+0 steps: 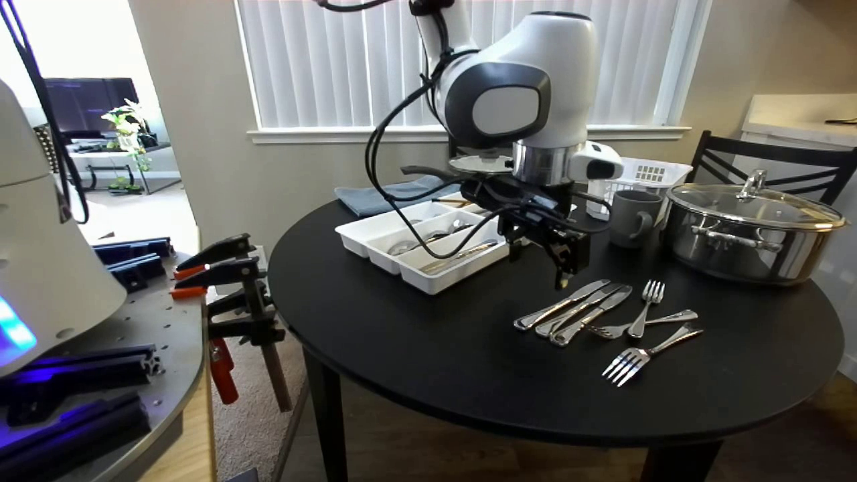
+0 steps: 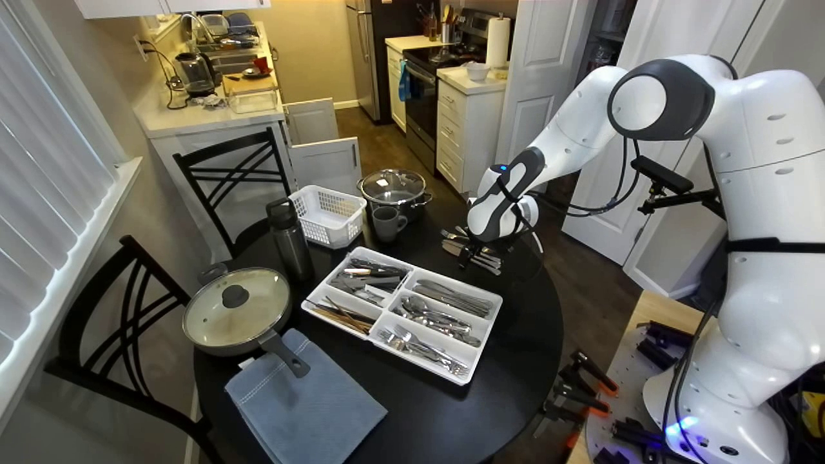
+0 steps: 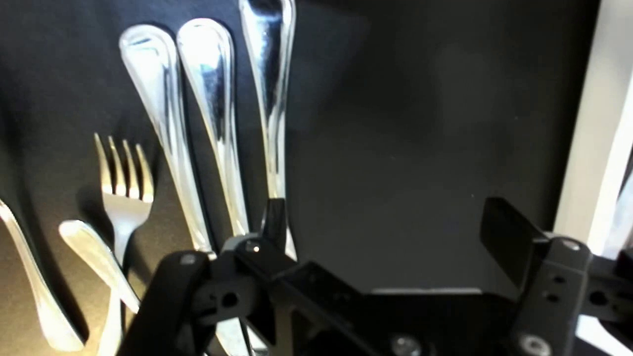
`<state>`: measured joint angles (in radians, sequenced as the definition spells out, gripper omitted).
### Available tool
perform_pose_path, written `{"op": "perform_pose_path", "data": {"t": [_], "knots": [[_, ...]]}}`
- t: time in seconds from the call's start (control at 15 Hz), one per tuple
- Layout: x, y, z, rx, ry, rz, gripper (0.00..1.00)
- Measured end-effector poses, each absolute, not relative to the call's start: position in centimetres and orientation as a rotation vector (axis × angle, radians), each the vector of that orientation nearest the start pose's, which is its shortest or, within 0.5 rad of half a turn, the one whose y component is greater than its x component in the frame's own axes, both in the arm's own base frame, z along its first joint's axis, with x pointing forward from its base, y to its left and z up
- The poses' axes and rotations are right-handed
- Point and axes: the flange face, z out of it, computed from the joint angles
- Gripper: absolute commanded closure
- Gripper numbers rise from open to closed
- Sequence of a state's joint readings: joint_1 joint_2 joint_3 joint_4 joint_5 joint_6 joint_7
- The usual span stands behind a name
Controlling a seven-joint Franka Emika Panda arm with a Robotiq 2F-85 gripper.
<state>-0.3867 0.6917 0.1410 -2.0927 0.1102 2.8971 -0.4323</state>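
Three polished metal knives (image 1: 580, 310) lie side by side on the round, smooth black table (image 1: 415, 355) in an exterior view, slim forks (image 1: 636, 357) just beside them, one closest to the near edge; the gripper (image 1: 539, 268) hangs over the knives, so the step in hand looks like positioning there. In an exterior view, they lie between a long edge of the white plastic tray (image 2: 388, 310), spoons (image 2: 419, 304) inside, and the table's own edge; a woven-looking blue cloth (image 2: 316, 399) lies across the tray from them. In the wrist view, the fingers (image 3: 509, 242) stand wide apart, gripping nothing; one overlaps the knife nearest the tray, contact unclear. Handles are rounded, raised-rimmed, mirror-bright; grasping one would call for straddling it first.
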Motion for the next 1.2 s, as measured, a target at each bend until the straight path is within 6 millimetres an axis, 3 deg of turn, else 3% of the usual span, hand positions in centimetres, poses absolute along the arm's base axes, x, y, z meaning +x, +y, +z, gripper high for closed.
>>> {"op": "perform_pose_path", "data": {"t": [0.27, 0.8, 0.93, 1.0, 1.2], "knots": [[55.0, -15.8, 8.1, -3.051, -0.087, -0.195, 0.00], [55.2, -15.2, 6.4, -3.034, -0.153, -0.181, 0.00], [55.3, -15.3, 6.4, -3.035, -0.151, -0.183, 0.09], [55.3, -15.4, 6.4, -3.036, -0.150, -0.184, 0.32], [55.3, -16.0, 6.5, -3.042, -0.136, -0.189, 0.41]]}}
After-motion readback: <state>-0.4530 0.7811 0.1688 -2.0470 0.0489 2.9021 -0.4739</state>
